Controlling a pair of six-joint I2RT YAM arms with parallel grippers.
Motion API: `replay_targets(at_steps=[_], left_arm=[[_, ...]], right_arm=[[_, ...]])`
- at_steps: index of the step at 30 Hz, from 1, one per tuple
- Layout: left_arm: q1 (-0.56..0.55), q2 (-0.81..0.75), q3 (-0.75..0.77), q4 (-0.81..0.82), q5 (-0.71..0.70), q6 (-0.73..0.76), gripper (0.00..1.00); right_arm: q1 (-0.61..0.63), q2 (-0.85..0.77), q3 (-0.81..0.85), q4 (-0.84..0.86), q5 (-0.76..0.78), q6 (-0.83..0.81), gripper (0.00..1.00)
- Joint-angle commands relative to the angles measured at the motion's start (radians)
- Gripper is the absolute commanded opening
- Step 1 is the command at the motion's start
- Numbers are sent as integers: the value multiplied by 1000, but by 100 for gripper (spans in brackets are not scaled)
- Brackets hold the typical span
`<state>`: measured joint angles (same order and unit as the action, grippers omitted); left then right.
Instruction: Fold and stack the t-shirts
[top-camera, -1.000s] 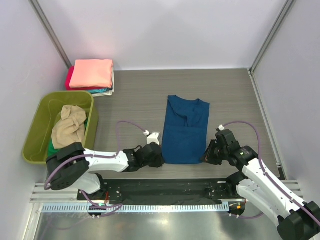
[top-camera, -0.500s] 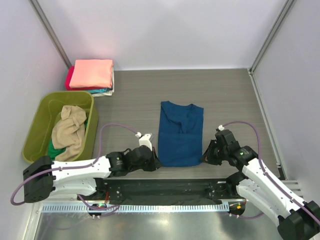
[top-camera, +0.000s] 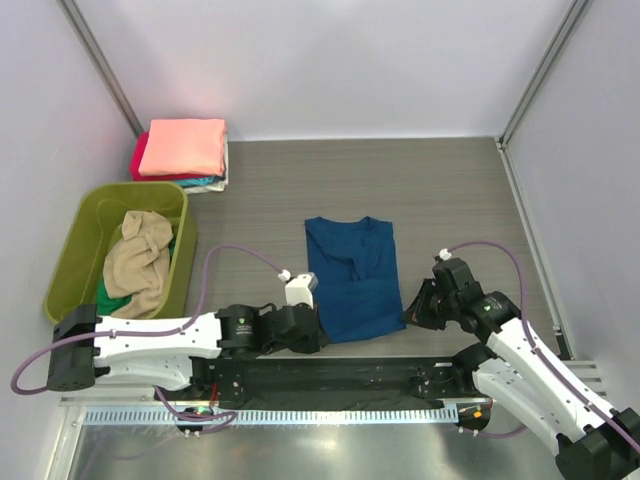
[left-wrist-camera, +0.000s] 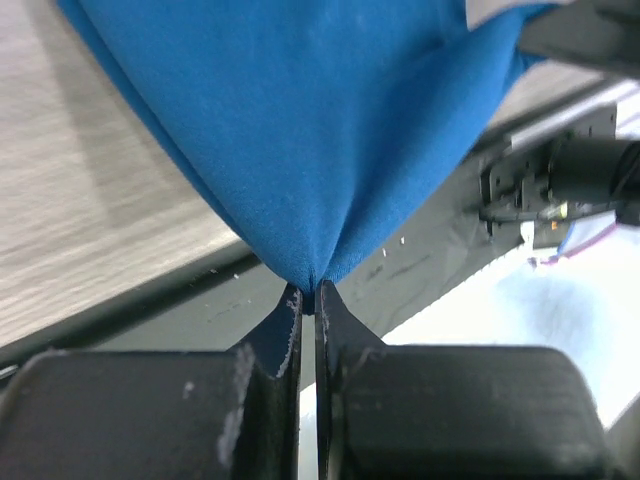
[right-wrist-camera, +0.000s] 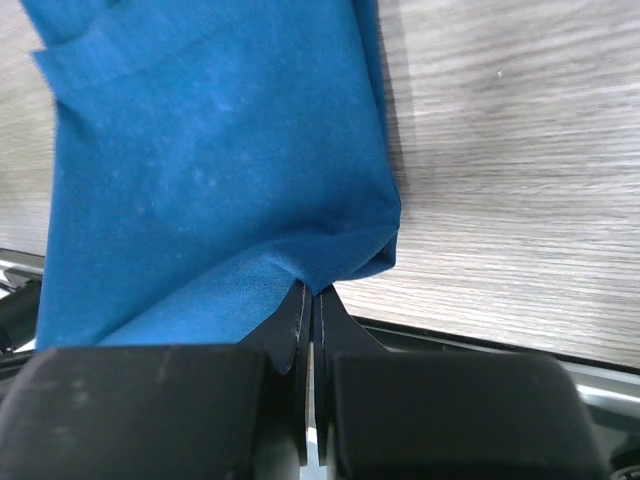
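The left fingers (left-wrist-camera: 286, 330) and right fingers (right-wrist-camera: 290, 335) each clamp a near corner of the blue shirt (top-camera: 348, 275); overhead, those corners are hidden.

Olive-green tub (top-camera: 70, 262), plain, holding a tan t-shirt (top-camera: 138, 254) over a green t-shirt (top-camera: 108, 297). Behind the tub: salmon-pink t-shirt (top-camera: 183, 146) atop a red t-shirt (top-camera: 137, 160) and a teal t-shirt (top-camera: 205, 183). Right of the tub: plain deep-blue t-shirt (top-camera: 348, 275) on a grey wood-grain table (top-camera: 450, 190); purple cable (top-camera: 245, 249).
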<state>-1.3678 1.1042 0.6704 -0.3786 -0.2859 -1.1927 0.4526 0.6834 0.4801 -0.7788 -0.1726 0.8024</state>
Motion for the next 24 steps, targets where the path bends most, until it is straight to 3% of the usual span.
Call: replay_targets(at_steps=[1, 7, 12, 24], left_arm=[[-2, -26, 84, -170, -131, -2, 0], [41, -47, 185, -304, -200, 56, 0], [183, -76, 212, -286, -159, 163, 0], [601, 100, 376, -177, 137, 442, 0]], right_arm=[[5, 7, 93, 3, 48, -11, 1], [5, 139, 215, 21, 108, -60, 1], [3, 263, 334, 59, 166, -117, 1], [-35, 548, 632, 79, 291, -219, 1]])
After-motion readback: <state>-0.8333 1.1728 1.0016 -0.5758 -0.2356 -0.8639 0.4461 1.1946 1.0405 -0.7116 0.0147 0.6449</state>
